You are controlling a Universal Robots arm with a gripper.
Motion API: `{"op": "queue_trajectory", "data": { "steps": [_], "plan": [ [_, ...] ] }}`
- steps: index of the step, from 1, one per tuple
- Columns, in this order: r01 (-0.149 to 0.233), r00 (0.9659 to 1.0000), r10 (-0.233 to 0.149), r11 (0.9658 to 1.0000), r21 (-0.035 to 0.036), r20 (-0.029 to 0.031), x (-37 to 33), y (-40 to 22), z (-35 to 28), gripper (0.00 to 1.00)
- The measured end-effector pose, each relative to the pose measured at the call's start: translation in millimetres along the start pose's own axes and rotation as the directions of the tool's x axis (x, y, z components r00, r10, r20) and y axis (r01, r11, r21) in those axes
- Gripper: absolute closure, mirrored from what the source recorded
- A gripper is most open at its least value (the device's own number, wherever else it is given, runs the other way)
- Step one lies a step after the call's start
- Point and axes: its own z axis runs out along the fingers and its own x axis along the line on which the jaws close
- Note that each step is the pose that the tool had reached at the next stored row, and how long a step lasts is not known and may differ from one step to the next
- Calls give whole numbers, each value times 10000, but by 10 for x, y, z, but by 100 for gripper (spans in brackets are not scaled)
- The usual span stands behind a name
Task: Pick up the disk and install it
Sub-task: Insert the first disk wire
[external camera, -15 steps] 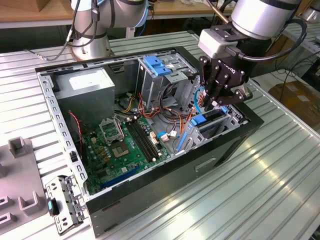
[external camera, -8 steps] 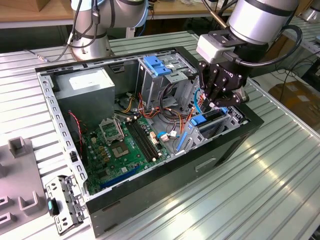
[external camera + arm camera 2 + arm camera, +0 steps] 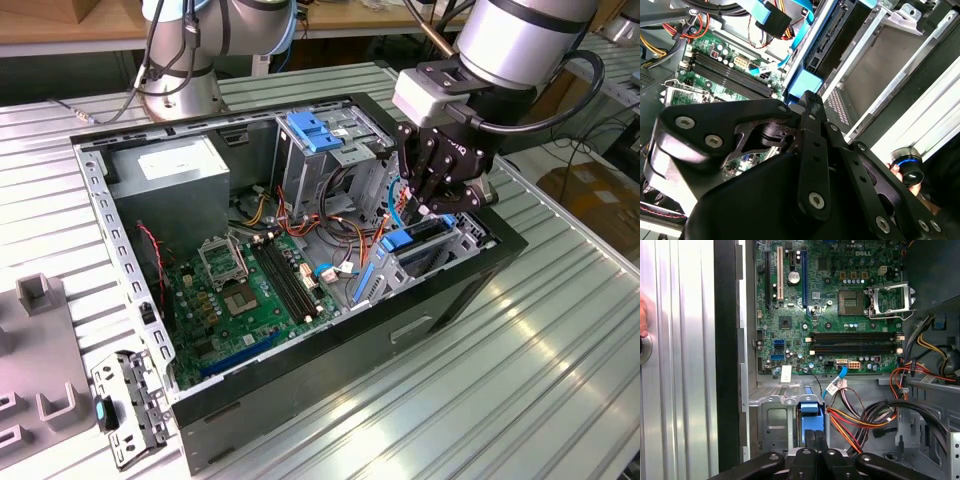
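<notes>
We are looking down past the gripper [image 3: 815, 437], whose fingers are pressing together with nothing between them, their tips meeting the blue carrier end of the disk [image 3: 809, 417]. The disk is sitting on edge inside the metal drive cage [image 3: 770, 425] at the front corner of the open computer case [image 3: 400, 320], toward the exterior view's right. There the gripper [image 3: 432, 212] is reaching down onto the disk [image 3: 425, 233]. In the second wrist view, the disk's black edge [image 3: 832, 40] is running along a blue rail. Just beyond the cage, orange and black cables [image 3: 865, 415] are looping across. Past them the green motherboard [image 3: 255, 290] is lying flat, and farther back the grey power supply [image 3: 180, 175] is filling the far corner.
</notes>
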Motion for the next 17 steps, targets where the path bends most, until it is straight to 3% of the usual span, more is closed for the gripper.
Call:
{"op": "queue_trajectory", "data": {
  "steps": [7,17],
  "plan": [
    [0,10000,0,10000,0,-3,-1,-9,2,89],
    [18,10000,-18,10000,1,-23,-33,-296,-1,89]
  ]
}}
